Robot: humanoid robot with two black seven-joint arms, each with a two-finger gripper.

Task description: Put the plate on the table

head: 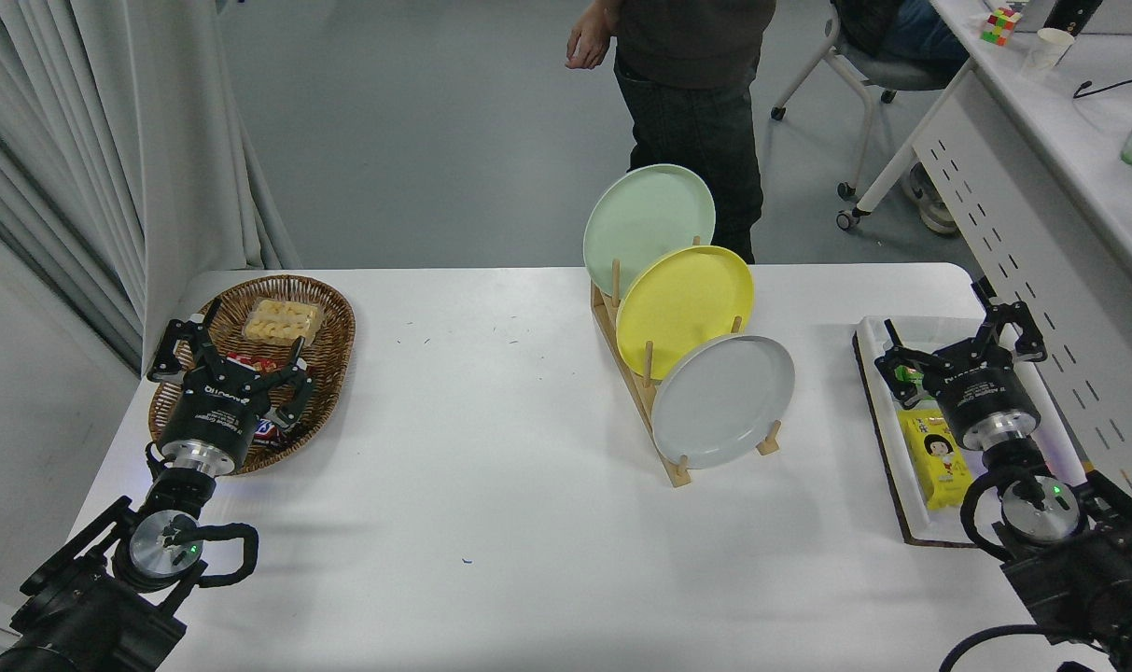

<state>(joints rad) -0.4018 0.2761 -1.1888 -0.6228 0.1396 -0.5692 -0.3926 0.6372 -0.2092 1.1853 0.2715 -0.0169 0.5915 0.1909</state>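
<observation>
Gray plate upright in the rack, both arms idle at the table's sides.

The round, glossy pale gray plate [724, 401] stands on edge in the nearest slot of the wooden peg rack [642, 373], just in front of the yellow plate [685, 303] and the mint-green plate [648, 224], on the large white table [491, 485]. The right gripper [962, 341], fingers spread and holding nothing, hovers over the white tray [911, 504], well apart from the plate. The left gripper [234, 350], seemingly spread too, hangs over the wicker basket [328, 327].
</observation>
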